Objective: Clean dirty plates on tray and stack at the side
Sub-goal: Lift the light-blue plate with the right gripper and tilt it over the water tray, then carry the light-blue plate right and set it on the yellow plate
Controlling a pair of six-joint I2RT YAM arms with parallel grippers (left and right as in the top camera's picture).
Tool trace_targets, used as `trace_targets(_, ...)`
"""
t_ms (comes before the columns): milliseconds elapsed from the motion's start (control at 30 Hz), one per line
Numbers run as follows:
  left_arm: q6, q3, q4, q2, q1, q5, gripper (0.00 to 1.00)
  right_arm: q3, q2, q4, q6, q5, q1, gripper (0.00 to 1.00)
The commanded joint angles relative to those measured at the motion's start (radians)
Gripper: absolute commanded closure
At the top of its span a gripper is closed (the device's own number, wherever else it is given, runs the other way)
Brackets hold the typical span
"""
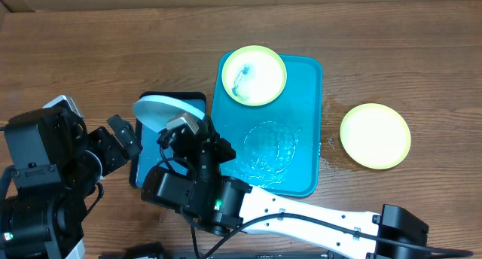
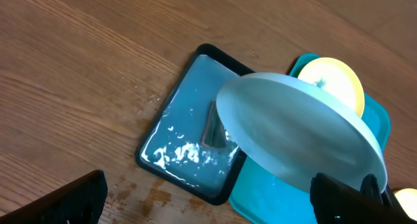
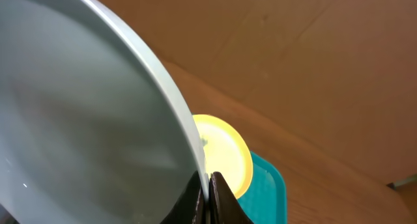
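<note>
A: Where is the blue plate (image 1: 160, 108) held?
B: It is held up, tilted, over the small tray (image 2: 186, 100), which has water in it. Its rim is pinched by the right end effector (image 3: 207, 196), which is clamped tight on it
A: And the left end effector (image 1: 123, 136)?
B: It is spread wide, and nothing is held in it
A: How should such a plate be handled?
B: It looks like plastic, so it is likely light and stiff and not easily broken. It may be wet and slippery, so it is best gripped firmly at the rim, where it is thin
A: How many things can be counted?
B: Three plates are seen: one blue and two yellow. One yellow plate (image 1: 254, 75), smeared with blue-green, is seen on the big tray (image 1: 305, 93). The other yellow plate (image 1: 374, 135) is laid on the tabletop (image 1: 90, 48), beside that tray. Two trays and two end effectors are counted
</note>
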Motion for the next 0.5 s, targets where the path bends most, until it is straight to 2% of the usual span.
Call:
trace_targets(0, -0.010, 0.003, 0.000, 0.002, 0.003, 0.004, 0.00, 0.017, -0.044, 0.010, -0.079, 0.081, -0.005, 0.96)
trace_targets(200, -0.010, 0.003, 0.000, 0.001, 0.003, 0.004, 0.00, 0.016, -0.044, 0.008, -0.040, -0.039, -0.006, 0.96)
trace_targets(300, -0.010, 0.003, 0.000, 0.002, 0.003, 0.004, 0.00, 0.016, -0.044, -0.069, 0.209, -0.102, -0.060, 0.96)
trace_targets(400, -0.010, 0.003, 0.000, 0.001, 0.003, 0.004, 0.00, 0.016, -0.044, -0.137, 0.414, -0.374, -0.165, 0.96)
trace_targets(467, -0.010, 0.003, 0.000, 0.001, 0.003, 0.004, 0.00, 0.017, -0.046, -0.130, 0.446, -0.601, -0.256, 0.96)
